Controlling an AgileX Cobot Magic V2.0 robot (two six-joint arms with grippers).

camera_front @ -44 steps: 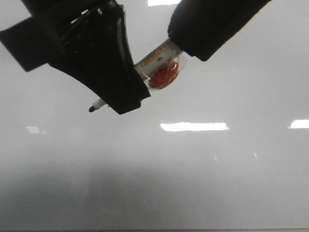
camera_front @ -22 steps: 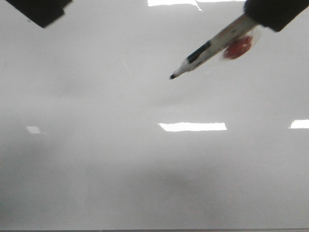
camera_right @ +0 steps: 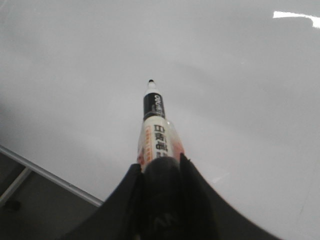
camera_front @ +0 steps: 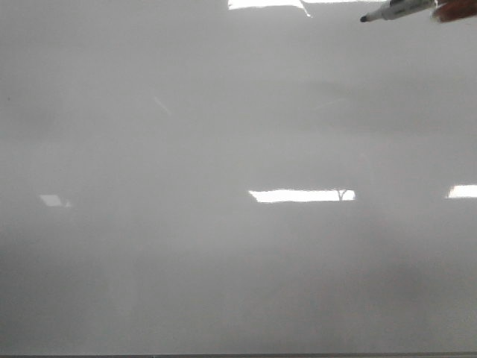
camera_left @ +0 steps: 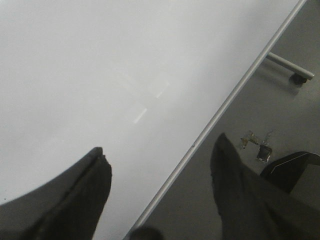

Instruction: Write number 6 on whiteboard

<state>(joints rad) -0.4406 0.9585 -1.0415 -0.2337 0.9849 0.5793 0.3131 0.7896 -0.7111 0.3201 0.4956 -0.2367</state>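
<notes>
Nearest to us in the right wrist view, our right hand [camera_right: 161,172] is clamped on a marker [camera_right: 156,125]: black fingers [camera_right: 192,192] hug both sides of the barrel, cap off, black tip pointing out over the board [camera_right: 240,90]. Tip looks clear of the surface, tho we can't tell for sure from this angle. Barrel is white w/ a black band near the tip and printed text lower down.

In the left wrist view, our left hand [camera_left: 160,195] is spread wide w/ nothing between the fingers [camera_left: 87,185]. It sits over the board's thin metal edge [camera_left: 220,107]; one finger over the white surface, the other over the grey floor [camera_left: 280,110] beyond the edge. A pale grey rod w/ a small dark wheel shows on the floor, plus a bit of scrap.

Farther out, the front view is almost all board [camera_front: 223,283], glossy pale grey w/ bright rectangular glare patches. Only the marker's tip end [camera_front: 391,10] pokes in at the top right corner, w/ a red blur just behind it. We see no 6 on the board in any view; a faint light scratch sits upper left.
</notes>
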